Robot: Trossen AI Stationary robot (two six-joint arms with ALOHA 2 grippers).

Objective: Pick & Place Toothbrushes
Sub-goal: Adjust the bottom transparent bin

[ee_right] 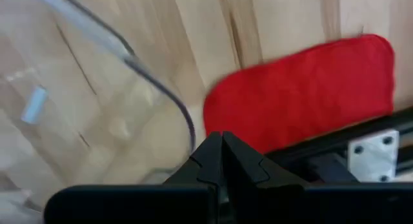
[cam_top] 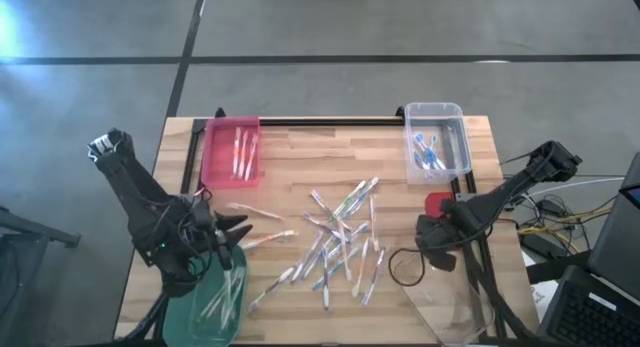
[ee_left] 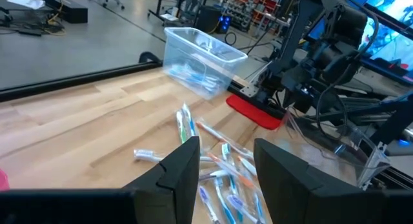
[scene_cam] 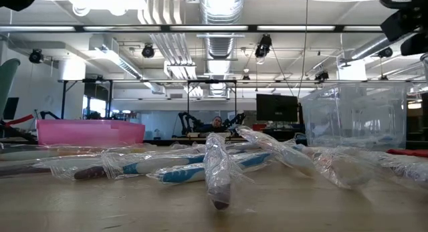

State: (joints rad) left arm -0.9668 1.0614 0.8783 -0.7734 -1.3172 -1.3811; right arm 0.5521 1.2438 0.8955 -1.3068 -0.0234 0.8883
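Hovering over the near left corner of the tabletop (cam_top: 300, 152), the left tool (cam_top: 236, 232) has its fingers apart with nothing between them, just above the far rim of the green bin (cam_top: 205, 302). From that tool the loose toothbrushes (cam_top: 340, 242) lie toward 3 o'clock in the high view, a scattered heap across the middle of the tabletop. Closest to it are two wrapped brushes (cam_top: 262, 239) just beyond the fingertips, their long axes running roughly 9 to 3 o'clock. Deeper in the heap most brushes run about 12 to 6 or 1 to 7 o'clock, several crossing each other. The left arm is plainly nearer those closest brushes, but the next pick looks like the right arm's job, with the fingers set across a brush's length.

The right tool (ee_right: 222, 161) is closed on nothing, moving slowly near the right edge beside a red pad (ee_right: 303, 88), toward 3 o'clock from the heap.

Containers: the green bin already holds a few pale brushes. At 11 o'clock, the pink bin (cam_top: 231, 152) holds about three. The clear bin (cam_top: 435, 139) at 1 o'clock holds several blue-accented ones. A second clear bin (cam_top: 455, 302) at 5 o'clock shows nothing I can make out inside.
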